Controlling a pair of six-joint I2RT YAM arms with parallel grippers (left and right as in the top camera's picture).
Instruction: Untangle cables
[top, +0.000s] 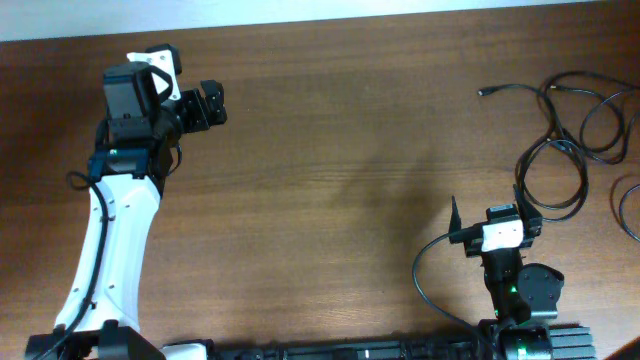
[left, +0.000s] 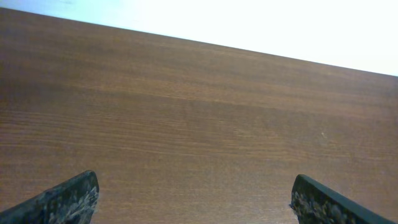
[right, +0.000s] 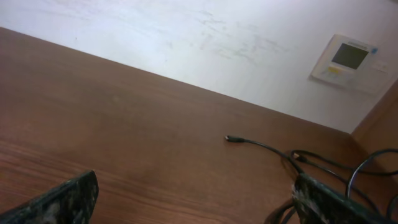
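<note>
The cables (top: 575, 120) are thin black cords lying in loose overlapping loops at the table's right side, one plug end (top: 483, 92) pointing left. They also show in the right wrist view (right: 311, 158), far right. My right gripper (top: 492, 213) is open and empty, just left of the nearest loop; its right finger sits beside the cords (right: 194, 198). My left gripper (top: 212, 103) is open and empty at the far left, with only bare wood between its fingers (left: 194, 198).
The brown wooden table (top: 340, 150) runs to a white wall at the back. A wall thermostat (right: 346, 59) shows in the right wrist view. The right arm's own thick black wire (top: 425, 285) loops at the front.
</note>
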